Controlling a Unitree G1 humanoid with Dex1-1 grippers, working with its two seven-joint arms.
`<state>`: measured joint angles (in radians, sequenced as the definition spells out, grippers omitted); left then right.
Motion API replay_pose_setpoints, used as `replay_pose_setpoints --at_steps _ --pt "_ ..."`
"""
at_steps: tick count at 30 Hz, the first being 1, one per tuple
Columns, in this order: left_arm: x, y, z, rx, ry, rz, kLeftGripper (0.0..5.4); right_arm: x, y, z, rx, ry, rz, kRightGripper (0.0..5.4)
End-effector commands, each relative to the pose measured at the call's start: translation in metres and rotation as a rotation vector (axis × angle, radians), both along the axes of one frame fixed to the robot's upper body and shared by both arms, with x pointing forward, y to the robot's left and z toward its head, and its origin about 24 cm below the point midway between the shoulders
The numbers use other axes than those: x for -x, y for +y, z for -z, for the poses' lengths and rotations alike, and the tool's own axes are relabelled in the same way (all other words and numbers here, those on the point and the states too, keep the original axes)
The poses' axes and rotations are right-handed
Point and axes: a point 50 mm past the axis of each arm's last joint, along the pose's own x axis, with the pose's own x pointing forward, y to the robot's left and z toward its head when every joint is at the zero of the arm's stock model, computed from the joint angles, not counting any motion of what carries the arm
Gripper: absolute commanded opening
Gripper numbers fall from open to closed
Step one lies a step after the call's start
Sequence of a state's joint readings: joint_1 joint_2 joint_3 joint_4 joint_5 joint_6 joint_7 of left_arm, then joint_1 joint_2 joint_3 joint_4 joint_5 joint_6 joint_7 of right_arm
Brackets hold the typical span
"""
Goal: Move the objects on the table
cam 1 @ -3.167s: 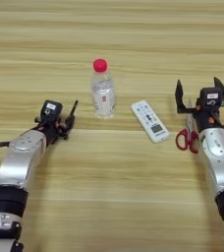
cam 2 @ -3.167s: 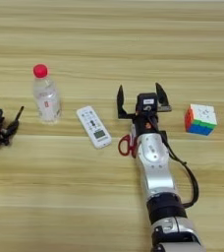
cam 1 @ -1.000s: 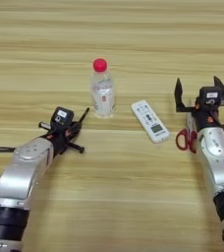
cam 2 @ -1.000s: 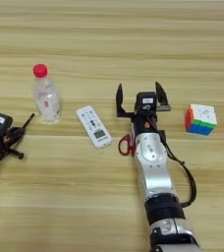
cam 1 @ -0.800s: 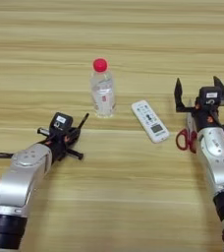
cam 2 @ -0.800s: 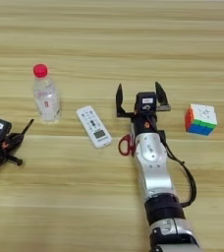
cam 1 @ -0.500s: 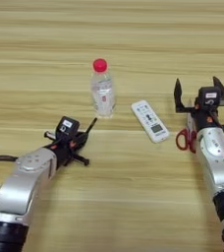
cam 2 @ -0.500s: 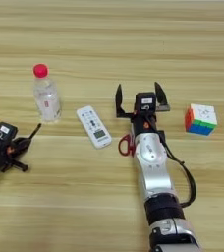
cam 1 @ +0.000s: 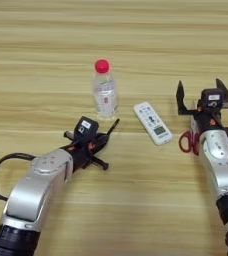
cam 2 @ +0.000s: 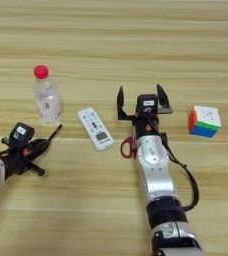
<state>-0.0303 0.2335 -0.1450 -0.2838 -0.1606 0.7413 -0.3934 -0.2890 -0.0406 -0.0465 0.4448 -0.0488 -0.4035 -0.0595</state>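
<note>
Since three seconds ago the left gripper has travelled from the table's left part toward the middle, carrying the pen along; nothing else has shifted. Its fingers are clenched on the pen, which sticks out up and to the right with its tip just below the bottle and apart from it. The left forearm lies low and slanted, rising from the lower left corner toward the centre.

Across the table, the right gripper has its two fingers spread wide and pointing away from the robot, with nothing between them. Its arm runs straight up from the bottom edge, and the scissors lie partly under it, the red handles showing at its left side.

Between the two arms lies the remote, set at a slant, just right of the upright bottle. A coloured cube sits well to the right of the right gripper. Bare table stretches beyond all the things, and more lies between the arms near the robot.
</note>
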Motion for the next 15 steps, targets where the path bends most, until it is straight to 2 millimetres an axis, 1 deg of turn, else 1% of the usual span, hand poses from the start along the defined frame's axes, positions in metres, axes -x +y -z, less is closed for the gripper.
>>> replay_pose_setpoints --at_steps 1,5,10,15 --pt "-0.005 -0.010 -0.004 0.021 -0.004 0.014 0.24 -0.003 0.003 -0.003 -0.001 -0.008 -0.001 5.40" --pt "-0.010 -0.017 -0.004 0.043 0.001 0.015 0.24 -0.003 0.003 -0.003 -0.002 -0.008 -0.001 5.40" --pt "-0.023 -0.027 -0.007 0.072 -0.014 -0.004 0.24 -0.003 0.003 -0.003 -0.002 -0.009 -0.001 5.40" --pt "-0.033 -0.033 -0.001 0.082 0.000 -0.027 0.24 -0.002 0.002 -0.003 -0.002 -0.011 0.001 5.40"
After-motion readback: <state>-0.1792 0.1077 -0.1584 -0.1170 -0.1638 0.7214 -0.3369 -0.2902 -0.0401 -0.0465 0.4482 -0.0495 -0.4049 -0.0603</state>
